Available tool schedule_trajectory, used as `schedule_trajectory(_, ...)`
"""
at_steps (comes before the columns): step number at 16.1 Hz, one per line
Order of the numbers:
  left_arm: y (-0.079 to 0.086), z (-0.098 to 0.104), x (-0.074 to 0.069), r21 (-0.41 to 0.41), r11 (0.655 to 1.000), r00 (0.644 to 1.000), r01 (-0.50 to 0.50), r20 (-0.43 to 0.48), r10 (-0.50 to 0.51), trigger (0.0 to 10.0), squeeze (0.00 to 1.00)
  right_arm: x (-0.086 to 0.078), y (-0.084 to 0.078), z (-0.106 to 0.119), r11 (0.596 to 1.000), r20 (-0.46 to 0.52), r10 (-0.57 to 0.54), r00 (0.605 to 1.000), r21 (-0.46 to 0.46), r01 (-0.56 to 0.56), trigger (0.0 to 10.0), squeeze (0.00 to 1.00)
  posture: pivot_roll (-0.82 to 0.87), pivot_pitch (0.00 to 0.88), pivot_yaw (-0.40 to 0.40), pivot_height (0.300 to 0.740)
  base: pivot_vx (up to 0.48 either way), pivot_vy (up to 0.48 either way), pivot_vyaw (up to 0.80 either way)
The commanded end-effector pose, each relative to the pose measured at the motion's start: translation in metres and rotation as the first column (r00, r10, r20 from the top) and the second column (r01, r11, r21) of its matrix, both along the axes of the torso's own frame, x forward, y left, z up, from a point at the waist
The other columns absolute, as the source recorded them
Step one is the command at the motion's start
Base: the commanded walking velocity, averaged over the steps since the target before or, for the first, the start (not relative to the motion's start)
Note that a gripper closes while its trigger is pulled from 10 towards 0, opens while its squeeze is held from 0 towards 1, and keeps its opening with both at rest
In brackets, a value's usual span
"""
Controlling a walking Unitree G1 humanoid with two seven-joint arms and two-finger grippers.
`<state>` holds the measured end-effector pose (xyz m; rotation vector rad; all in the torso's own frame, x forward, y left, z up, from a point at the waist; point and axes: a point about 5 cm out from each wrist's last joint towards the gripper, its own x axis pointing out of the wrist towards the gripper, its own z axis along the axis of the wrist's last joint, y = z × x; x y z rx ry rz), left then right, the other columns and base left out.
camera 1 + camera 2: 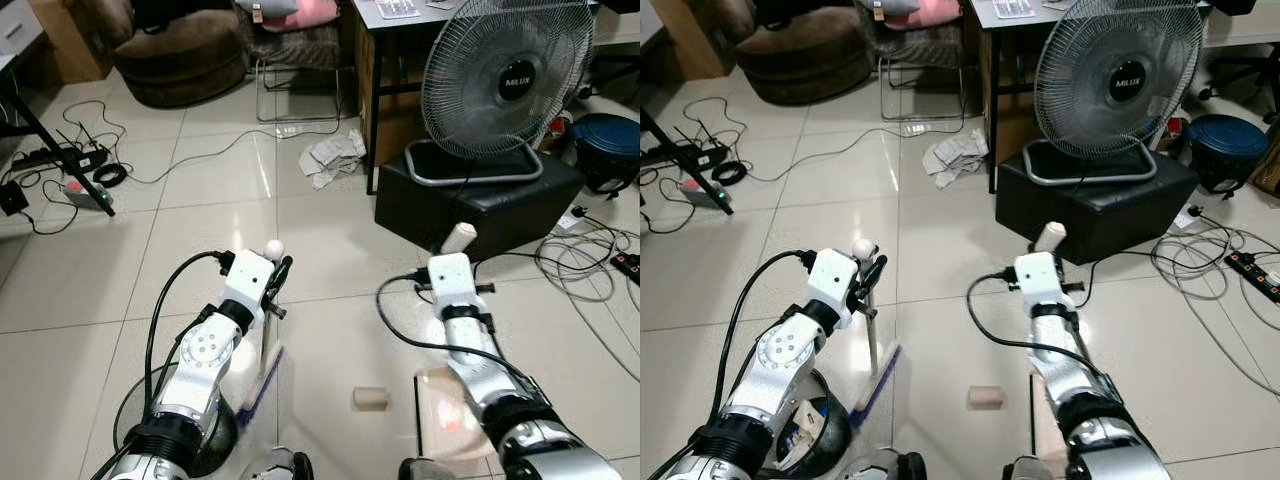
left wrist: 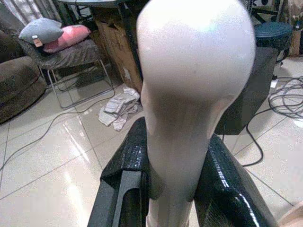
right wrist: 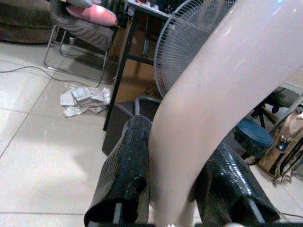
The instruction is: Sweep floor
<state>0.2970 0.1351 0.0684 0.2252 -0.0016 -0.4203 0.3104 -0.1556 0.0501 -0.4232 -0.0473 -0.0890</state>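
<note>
My left gripper [image 1: 277, 271] is shut on the white handle of a broom [image 1: 268, 345], just under its round knob [image 2: 194, 71]. The broom stands nearly upright, and its blue-edged head [image 1: 258, 382] rests on the tiles by my left arm. My right gripper [image 3: 177, 189] is shut on the cream handle [image 1: 459, 238] of a translucent dustpan [image 1: 440, 405], which lies flat on the floor under my right forearm. A small tan cardboard roll [image 1: 370, 399] lies on the tiles between the broom head and the dustpan. Black fingers [image 2: 125, 179] press both sides of the broom handle.
A large standing fan [image 1: 505, 75] sits on a black box [image 1: 480, 200] ahead right. A crumpled cloth lies by a desk leg. Cables [image 1: 590, 260] trail at the right, a power strip [image 1: 50, 158] at the left. A brown pouf [image 1: 180, 60] is far back.
</note>
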Motion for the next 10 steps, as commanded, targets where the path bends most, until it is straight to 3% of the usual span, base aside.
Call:
schedule_trajectory(1, 0.003, 0.007, 0.003, -0.012, 1.0, 1.0, -0.021, 0.021, 0.021, 10.0, 0.0, 0.004, 0.008, 0.007, 1.0, 0.045, 0.024, 0.999, 0.002, -0.024, 10.0, 0.0, 0.08, 0.138, 0.109, 0.74, 0.0, 0.0, 0.0)
schedule_trajectory(5, 0.0, 0.004, 0.002, -0.07, 0.997, 0.999, -0.032, -0.017, 0.031, 10.0, 0.0, 0.006, 0.02, 0.013, 0.997, 0.09, 0.031, 0.995, 0.072, -0.037, 10.0, 0.0, 0.08, 0.136, 0.108, 0.74, 0.0, 0.0, 0.0)
schedule_trajectory(10, -0.008, 0.003, 0.003, -0.138, 0.99, 0.997, -0.041, -0.064, 0.032, 10.0, 0.0, 0.003, 0.029, 0.006, 0.994, 0.058, 0.058, 0.997, 0.084, -0.062, 10.0, 0.0, 0.08, 0.138, 0.108, 0.74, 0.0, 0.0, 0.0)
